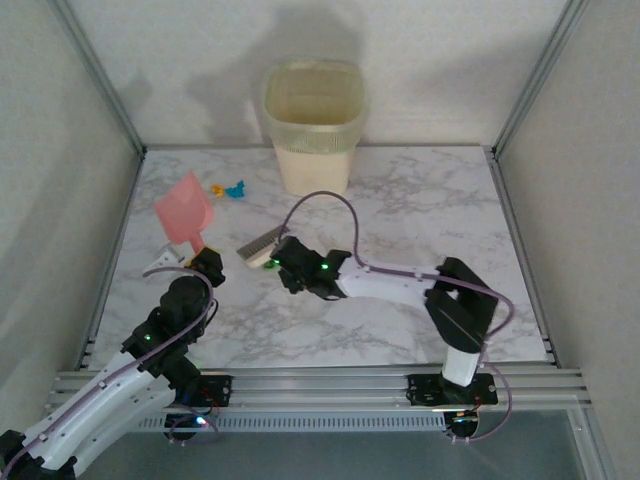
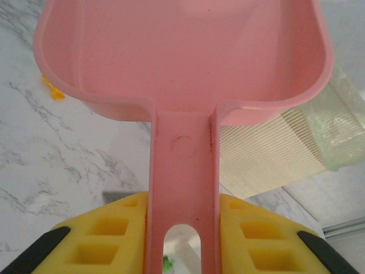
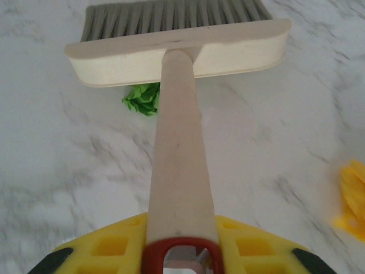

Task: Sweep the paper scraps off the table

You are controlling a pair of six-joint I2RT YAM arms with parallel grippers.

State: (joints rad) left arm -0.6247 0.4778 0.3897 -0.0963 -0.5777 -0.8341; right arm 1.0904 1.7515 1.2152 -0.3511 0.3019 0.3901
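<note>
Marbled table [image 1: 420, 200], paper scraps [image 1: 229, 189] near pink dustpan [image 1: 184, 208]

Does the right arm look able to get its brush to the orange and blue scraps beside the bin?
Probably yes. Only bare table lies between the brush in the right gripper and those paper scraps; the dustpan stands left of that path, the bin right.

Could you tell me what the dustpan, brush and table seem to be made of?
The dustpan looks like moulded plastic: uniform pink, smooth with a soft sheen, and a round mould mark on its handle. The brush has a cream, matte head and handle, plastic or painted wood. Its grey bristles look synthetic. The table looks like marble, though the flat veining could be printed laminate.
</note>
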